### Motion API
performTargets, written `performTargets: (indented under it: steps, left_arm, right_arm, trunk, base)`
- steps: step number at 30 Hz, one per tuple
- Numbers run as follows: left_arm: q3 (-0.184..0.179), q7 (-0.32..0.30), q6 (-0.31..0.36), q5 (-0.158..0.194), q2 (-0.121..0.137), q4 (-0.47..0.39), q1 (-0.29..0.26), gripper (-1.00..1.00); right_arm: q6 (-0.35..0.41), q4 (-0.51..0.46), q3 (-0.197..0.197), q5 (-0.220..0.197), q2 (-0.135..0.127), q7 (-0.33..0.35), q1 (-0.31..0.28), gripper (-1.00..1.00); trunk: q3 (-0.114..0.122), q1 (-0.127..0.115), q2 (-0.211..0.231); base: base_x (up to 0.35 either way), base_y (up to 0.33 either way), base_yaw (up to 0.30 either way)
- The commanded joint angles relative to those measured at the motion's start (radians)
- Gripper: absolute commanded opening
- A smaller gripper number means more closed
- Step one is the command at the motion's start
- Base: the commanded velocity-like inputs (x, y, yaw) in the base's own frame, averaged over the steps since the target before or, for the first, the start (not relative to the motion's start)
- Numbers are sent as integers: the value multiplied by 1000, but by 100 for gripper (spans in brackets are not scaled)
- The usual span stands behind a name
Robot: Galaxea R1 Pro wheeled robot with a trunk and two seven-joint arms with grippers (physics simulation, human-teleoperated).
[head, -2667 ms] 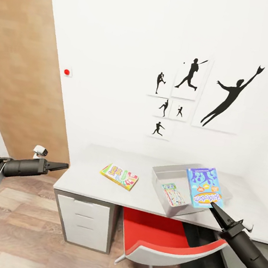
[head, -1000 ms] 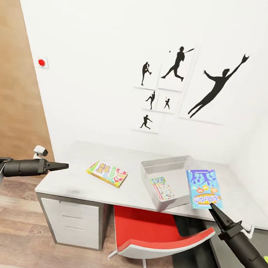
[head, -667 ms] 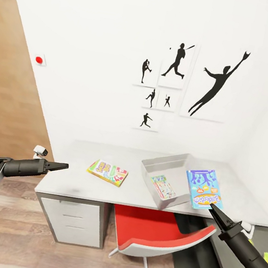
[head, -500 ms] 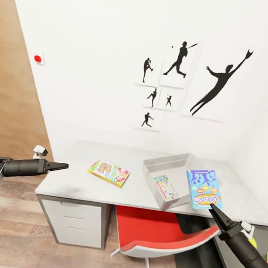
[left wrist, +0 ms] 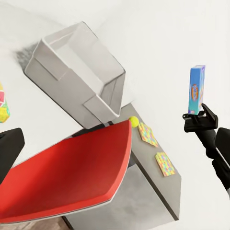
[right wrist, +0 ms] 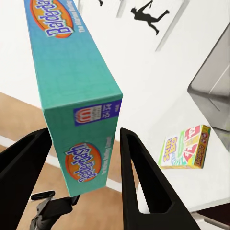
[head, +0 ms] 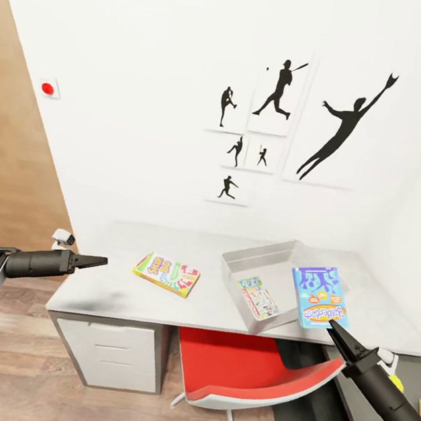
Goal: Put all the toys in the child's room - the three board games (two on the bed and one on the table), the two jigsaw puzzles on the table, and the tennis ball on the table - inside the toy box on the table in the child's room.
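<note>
One blue flat board game box [head: 320, 296] is pinched upright between the jaws of the right gripper [head: 335, 330], just right of the light grey shallow toy box [head: 255, 257] on the pale grey bench [head: 129, 293]. I judge the carrying step is almost finished; next it must move left over the bin and release. The left gripper [head: 97, 261], jaws wide open, hovers well left of the yellow-green-red board game [head: 167, 274].

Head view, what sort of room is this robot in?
Likely a child's bedroom or study: baseball silhouette pictures on the wall, a desk with a board game and a toy box, and a red chair.
</note>
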Motion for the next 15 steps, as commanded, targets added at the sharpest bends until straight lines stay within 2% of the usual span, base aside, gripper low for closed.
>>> performTargets:
  steps: [1, 15]
  left_arm:
    - [0, -4, 1, -1, 0, 0, -1, 100]
    - [0, -4, -21, -1, -1, 0, 0, 100]
  right_arm:
    - [3, 0, -1, 3, 0, 5, -1, -100]
    - [3, -1, -1, 5, 4, 4, -1, -100]
  trunk:
    - [-2, 1, -2]
    - [-2, 1, -2]
  base:
    - [34, -27, -1]
    - [6, -5, 0]
